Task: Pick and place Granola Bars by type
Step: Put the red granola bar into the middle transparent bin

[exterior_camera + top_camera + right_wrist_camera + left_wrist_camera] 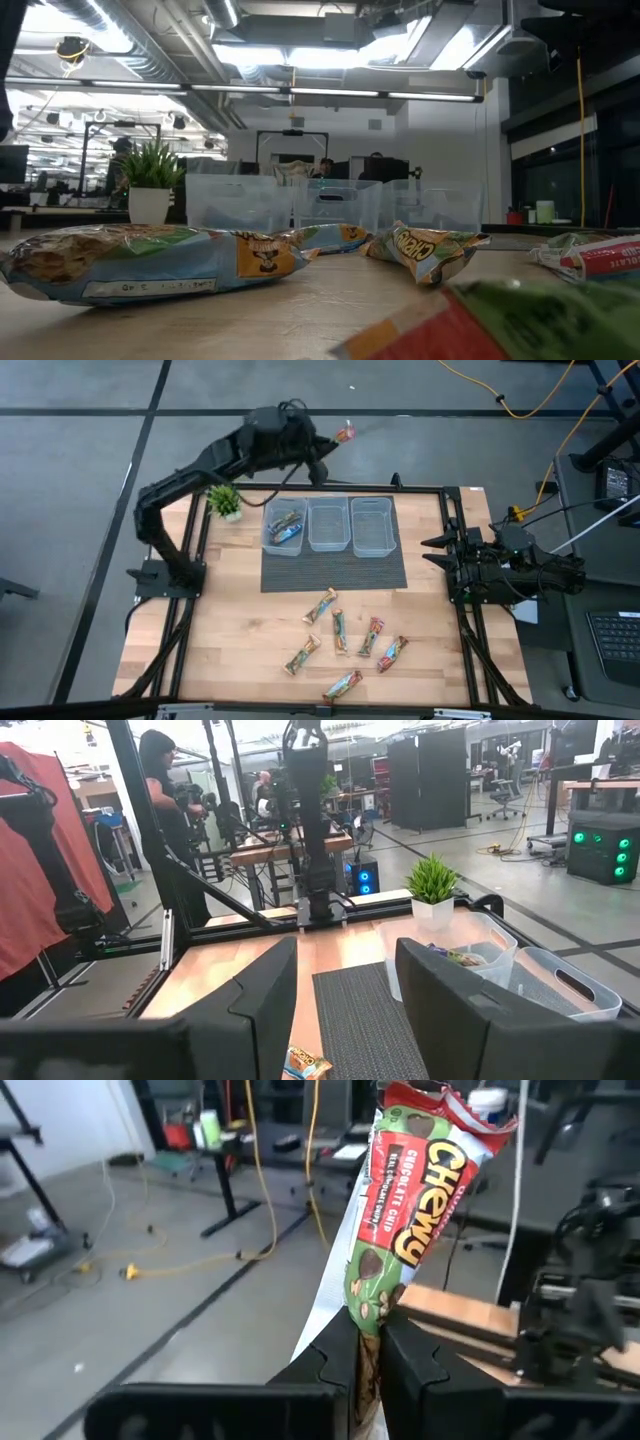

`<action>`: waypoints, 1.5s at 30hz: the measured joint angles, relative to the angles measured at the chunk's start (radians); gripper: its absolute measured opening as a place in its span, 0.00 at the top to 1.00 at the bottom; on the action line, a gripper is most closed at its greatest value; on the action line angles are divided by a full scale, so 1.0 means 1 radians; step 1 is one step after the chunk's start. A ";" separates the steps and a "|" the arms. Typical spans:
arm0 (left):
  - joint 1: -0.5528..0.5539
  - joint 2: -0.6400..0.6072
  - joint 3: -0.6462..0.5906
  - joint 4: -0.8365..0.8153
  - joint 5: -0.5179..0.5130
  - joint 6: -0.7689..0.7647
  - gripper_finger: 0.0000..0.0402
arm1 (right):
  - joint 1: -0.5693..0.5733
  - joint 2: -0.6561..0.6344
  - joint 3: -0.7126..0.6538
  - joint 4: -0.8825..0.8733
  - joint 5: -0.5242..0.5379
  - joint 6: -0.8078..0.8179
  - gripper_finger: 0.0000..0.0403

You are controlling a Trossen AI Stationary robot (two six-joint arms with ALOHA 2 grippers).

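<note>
My left gripper (325,445) is raised beyond the table's far edge, past the bins, and is shut on a red and green "Chewy" granola bar (345,432). Several more granola bars (340,630) lie flat on the wooden table's near half; in the low view they show close up (150,262). Other bars (285,527) lie in the left one of three clear bins. My right gripper (432,552) waits open at the table's right edge, touching nothing; its wrist view shows the fingers spread (345,1000). My left gripper (370,1355) pinches the red and green bar by one end of its wrapper (368,1335) between its two fingers. The bar is lifted clear and sticks out past the fingertips, along the fingers, with its crimped free end (440,1100) farthest from them.
Three clear bins (328,523) stand in a row on a dark mat (335,572) at the table's far half; the middle and right ones hold no bars. A small potted plant (225,500) stands left of them. People show in the room behind.
</note>
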 joint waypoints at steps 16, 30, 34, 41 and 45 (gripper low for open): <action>0.044 0.323 -0.063 -0.316 0.095 -0.021 0.96 | 0.000 0.000 0.000 0.000 0.000 0.001 0.57; 0.037 0.374 -0.150 -0.311 0.090 -0.042 0.91 | 0.000 0.000 0.000 -0.001 -0.001 0.004 0.57; 0.036 0.372 -0.150 -0.320 0.099 -0.042 0.80 | 0.000 0.000 0.000 -0.002 -0.001 0.003 0.57; 0.016 0.362 -0.083 -0.361 0.094 -0.051 0.60 | 0.000 0.000 0.000 -0.003 -0.001 0.000 0.57; -0.014 0.342 0.013 -0.414 0.123 -0.046 0.55 | 0.000 0.000 0.000 -0.008 -0.001 0.000 0.57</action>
